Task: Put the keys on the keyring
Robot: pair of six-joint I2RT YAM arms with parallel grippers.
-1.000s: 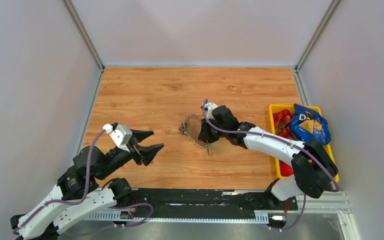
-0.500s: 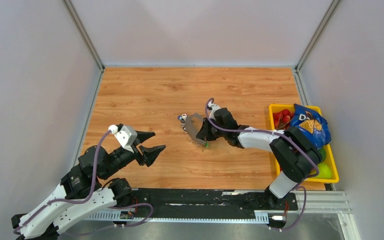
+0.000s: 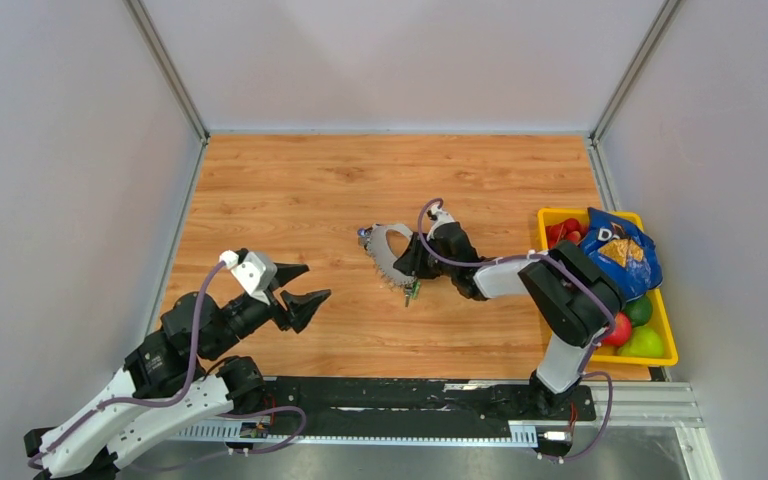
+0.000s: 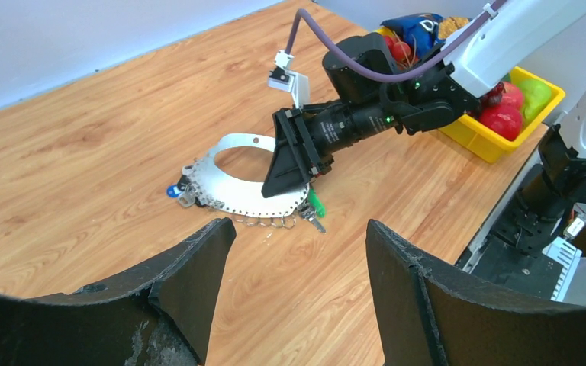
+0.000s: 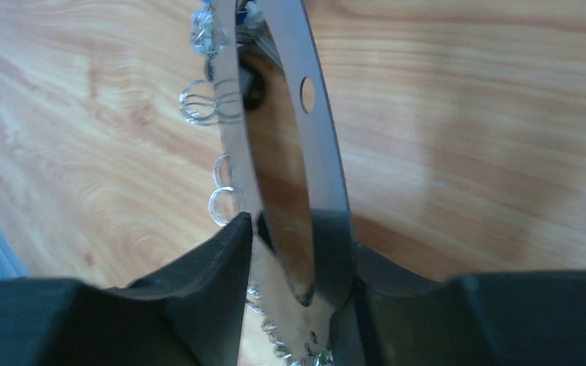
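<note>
— Where's the keyring (image 4: 225, 191)?
— Lying on the table (image 3: 290, 190), its band running straight ahead between the fingers of my right gripper (image 5: 290, 225). Pinched or just straddled, I cannot tell.
— Left gripper (image 4: 299, 232)?
— Wide apart, empty, the ring well ahead of it. Thin silver, chain-fringed, blue key (image 4: 174, 191) at the end away from the right gripper.

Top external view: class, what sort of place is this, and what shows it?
Probably a robotics lab test cell: a wooden tabletop walled by plain grey panels, two robot arms bolted to a rail at its near edge, and a yellow bin of fruit and a snack bag.
</note>
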